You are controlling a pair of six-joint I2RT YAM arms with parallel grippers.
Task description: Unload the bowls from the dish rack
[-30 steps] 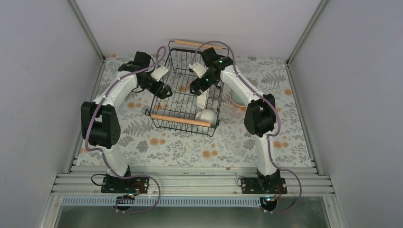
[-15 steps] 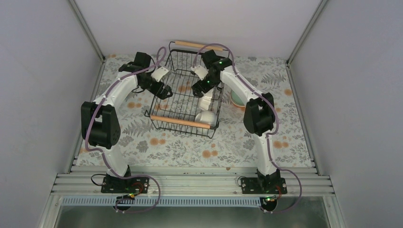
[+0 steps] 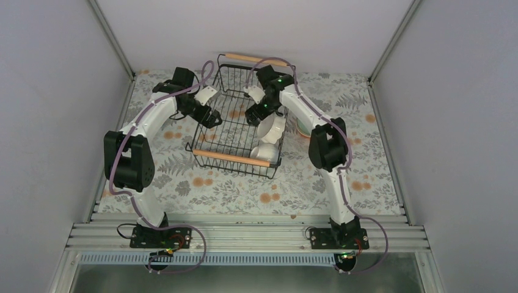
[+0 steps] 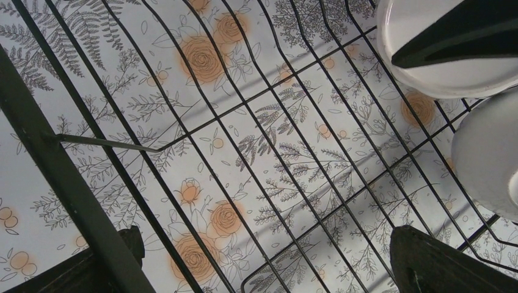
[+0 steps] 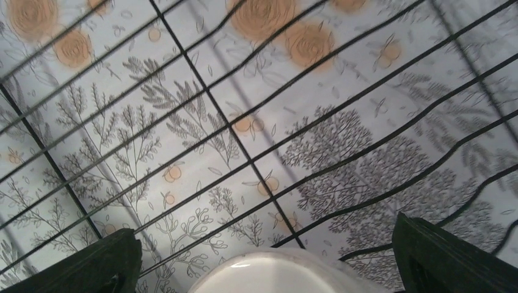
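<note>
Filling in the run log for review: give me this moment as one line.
left end effector: open, at dish rack left side | right end effector: open, above white bowl inside rack | held: nothing

Green bowl (image 3: 300, 127) mostly behind right arm (image 3: 303, 108), white bowl (image 5: 278, 274) cut by bottom edge

dish rack (image 3: 223, 131): black wire basket, wooden bar handles (image 3: 232, 157) at 12 and 6 o'clock, standing flat on the surface (image 3: 366, 159).
white bowl (image 3: 273, 127): tipped on edge inside the rack, at its 3 o'clock side.
second white bowl (image 3: 262, 152): in the rack's 5 o'clock corner.
mint-green bowl (image 3: 301, 127): outside the rack at 3 o'clock, partly hidden.
</note>
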